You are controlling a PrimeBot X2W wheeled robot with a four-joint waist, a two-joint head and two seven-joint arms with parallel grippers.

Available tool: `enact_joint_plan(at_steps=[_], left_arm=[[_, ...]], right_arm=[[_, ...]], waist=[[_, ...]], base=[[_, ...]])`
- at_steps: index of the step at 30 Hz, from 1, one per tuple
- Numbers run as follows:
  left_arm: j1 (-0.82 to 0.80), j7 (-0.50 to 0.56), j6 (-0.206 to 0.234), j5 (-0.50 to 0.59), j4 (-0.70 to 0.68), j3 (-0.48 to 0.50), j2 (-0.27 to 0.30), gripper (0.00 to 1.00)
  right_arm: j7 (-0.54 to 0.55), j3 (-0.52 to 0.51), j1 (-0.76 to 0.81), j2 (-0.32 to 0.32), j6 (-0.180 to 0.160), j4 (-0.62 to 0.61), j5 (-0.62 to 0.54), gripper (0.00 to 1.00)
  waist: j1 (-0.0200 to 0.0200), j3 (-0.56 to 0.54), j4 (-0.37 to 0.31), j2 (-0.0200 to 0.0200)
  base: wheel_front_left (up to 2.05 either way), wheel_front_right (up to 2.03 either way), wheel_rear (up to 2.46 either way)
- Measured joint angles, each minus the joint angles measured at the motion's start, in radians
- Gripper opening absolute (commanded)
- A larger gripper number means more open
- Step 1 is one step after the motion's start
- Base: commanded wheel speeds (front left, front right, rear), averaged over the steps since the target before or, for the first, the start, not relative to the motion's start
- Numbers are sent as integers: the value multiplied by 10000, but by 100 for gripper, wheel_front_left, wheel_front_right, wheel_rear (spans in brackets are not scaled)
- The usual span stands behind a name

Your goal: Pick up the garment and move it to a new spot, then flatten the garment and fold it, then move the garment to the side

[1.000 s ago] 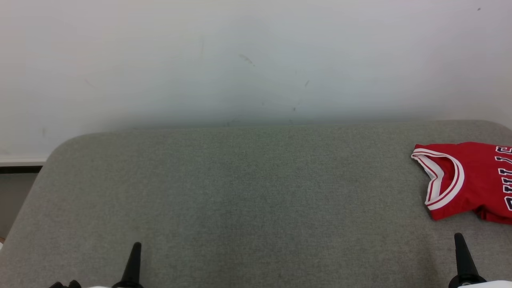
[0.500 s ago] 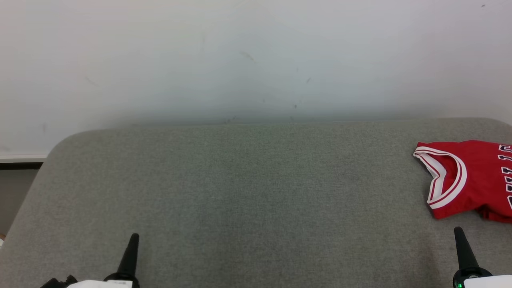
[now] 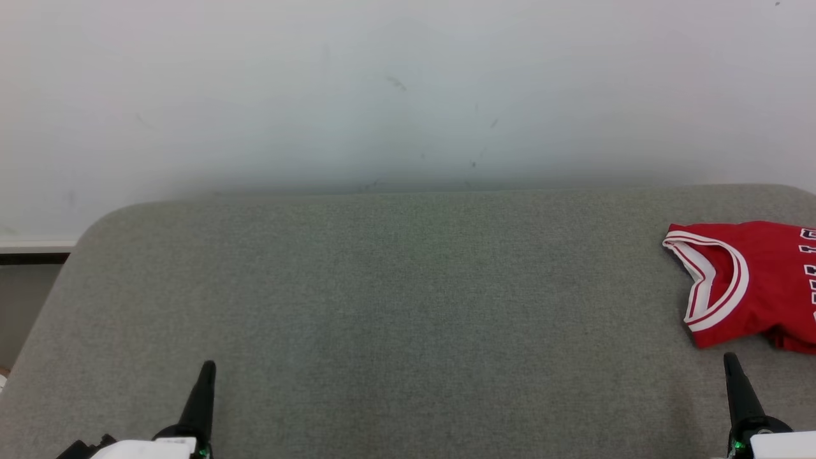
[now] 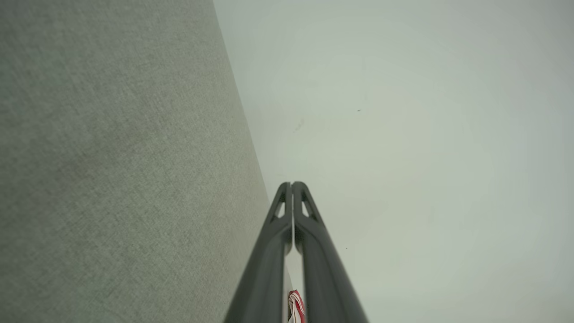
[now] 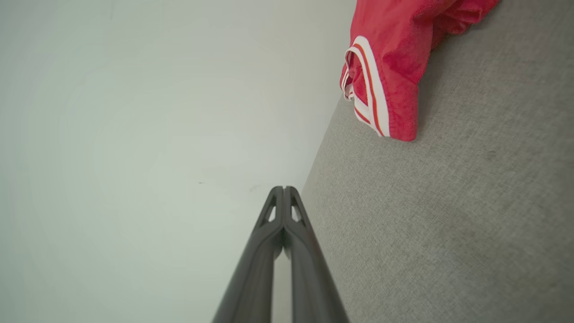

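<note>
The garment [image 3: 758, 280] is a red sleeveless jersey with white and red trim and dark lettering. It lies folded at the far right of the grey fabric surface [image 3: 408, 306], cut off by the head view's edge. My right gripper [image 3: 730, 366] is shut and empty, just below the garment and apart from it. In the right wrist view the garment [image 5: 394, 63] sits at the top, above my right gripper [image 5: 284, 188]. At the lower left my left gripper [image 3: 207, 370] is shut and empty. The left wrist view has my left gripper [image 4: 292, 184] and a sliver of the garment [image 4: 296, 309].
A white wall [image 3: 408, 95] rises directly behind the grey surface. The surface's rounded left corner drops off toward a dark gap and floor [image 3: 25, 299] at the far left.
The head view has shifted slightly, so wall marks and garment sit a little differently. Both grippers' fingertips stand a bit higher in the picture, still shut. The garment itself lies as before.
</note>
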Motion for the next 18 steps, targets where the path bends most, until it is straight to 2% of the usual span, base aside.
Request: enact_joint_plan(at_steps=[18], left_arm=[[-299, 351, -174, -1292, 50, 205, 2, 0]], right_arm=[[353, -40, -195, -15, 0, -63, 1409, 0]], waist=[[0, 136, 58, 0]], base=[[0, 0, 0]])
